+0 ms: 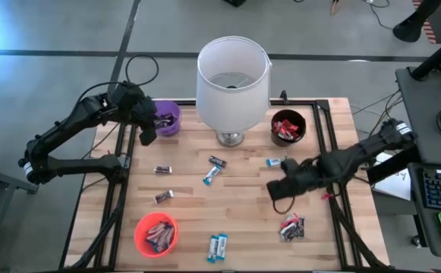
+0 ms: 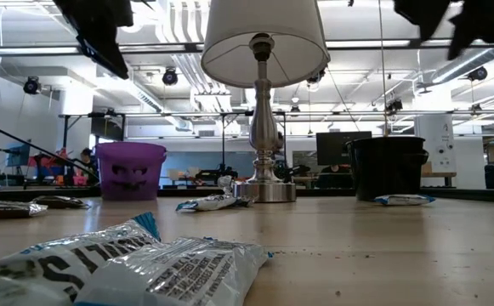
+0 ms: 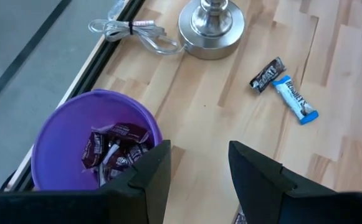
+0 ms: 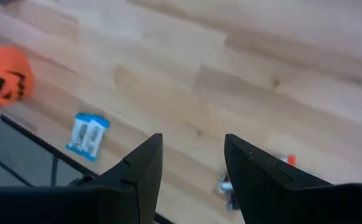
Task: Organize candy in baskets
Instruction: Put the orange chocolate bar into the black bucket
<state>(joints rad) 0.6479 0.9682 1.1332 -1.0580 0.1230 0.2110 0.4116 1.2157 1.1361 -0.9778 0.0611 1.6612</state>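
Three baskets stand on the wooden table: a purple one [image 1: 167, 117] at the far left holding dark candy [image 3: 113, 151], a black one [image 1: 288, 127] at the far right holding red candy, and an orange one [image 1: 156, 233] at the near left holding dark candy. Loose candy lies flat on the table: dark bars [image 1: 162, 169], blue-and-white bars [image 1: 211, 176] and a red-and-dark heap [image 1: 292, 226]. My left gripper [image 3: 196, 180] hangs open just beside the purple basket, holding nothing. My right gripper [image 4: 193, 168] hangs open above bare wood right of centre, near the heap, holding nothing.
A white-shaded lamp [image 1: 233, 76] on a metal base [image 3: 212, 28] stands at the far middle, between the purple and black baskets. A coiled cable [image 3: 131, 31] lies by the far left edge. A pair of blue bars [image 1: 218, 247] lies at the near edge. Black rails [image 1: 121, 163] frame the table.
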